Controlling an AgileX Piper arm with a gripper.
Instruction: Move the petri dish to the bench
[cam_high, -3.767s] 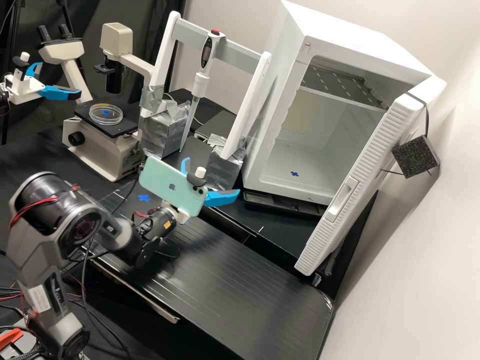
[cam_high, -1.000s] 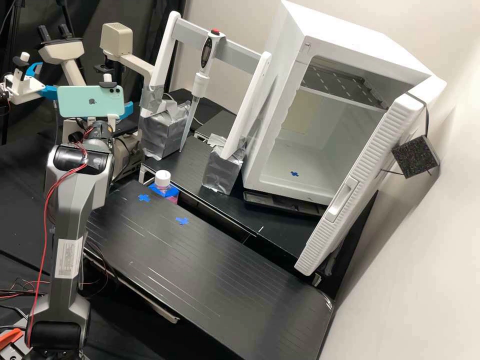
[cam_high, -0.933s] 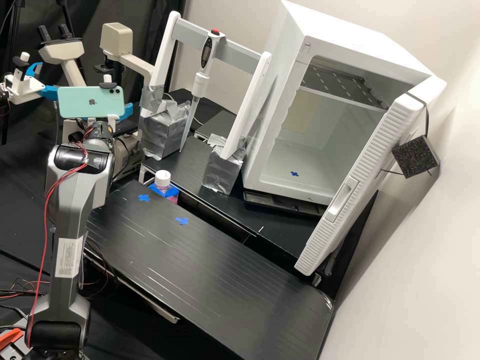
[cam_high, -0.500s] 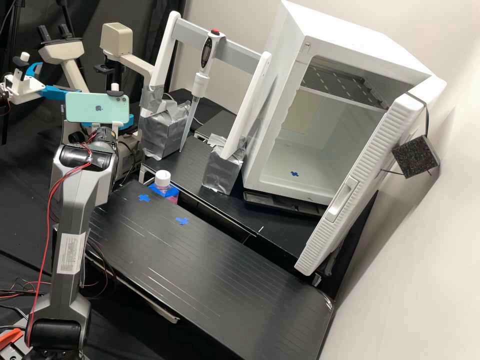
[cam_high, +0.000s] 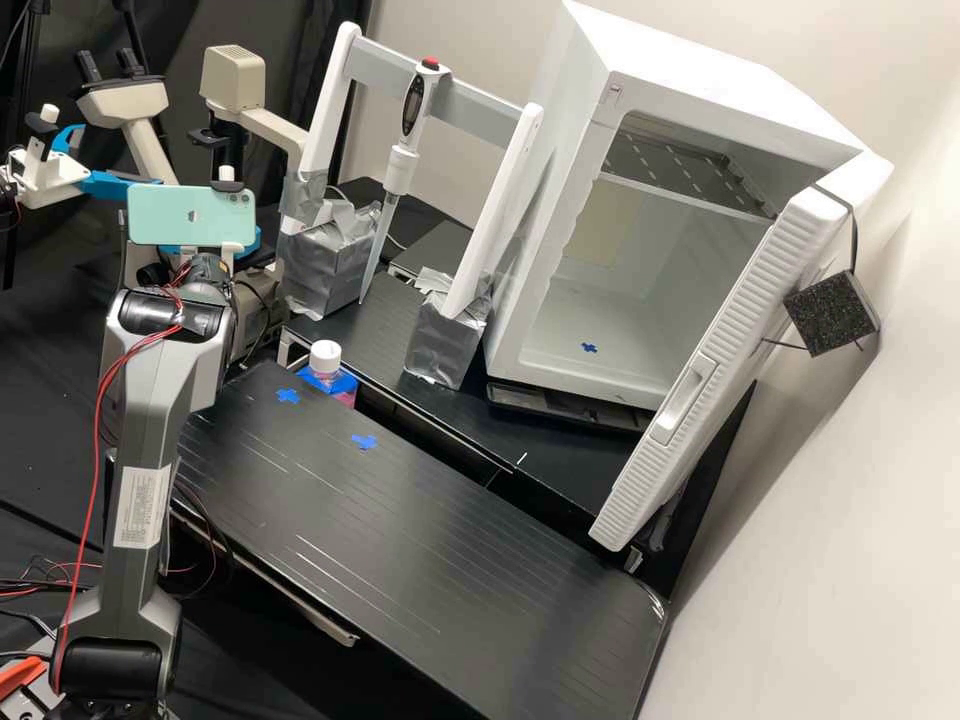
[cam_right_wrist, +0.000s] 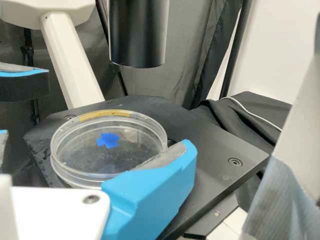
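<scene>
Petri dish (cam_right_wrist: 75, 172): resting flat on the stage (cam_right_wrist: 215, 145) of the inverted microscope (cam_high: 233, 80).
Jaws: standing wide apart over the microscope's stage, gripping nothing, as we are reading it; one blue finger (cam_right_wrist: 155, 195) is sitting right beside the dish, and whether it is touching we are unable to tell.
Reach to the microscope: we are judging this nearly done.
Grip and lift off the microscope: we are counting both as left.
Table (cam_high: 400, 540): lying in front of the microscope; carrying the dish there, setting it down and releasing it are all remaining for us.
</scene>
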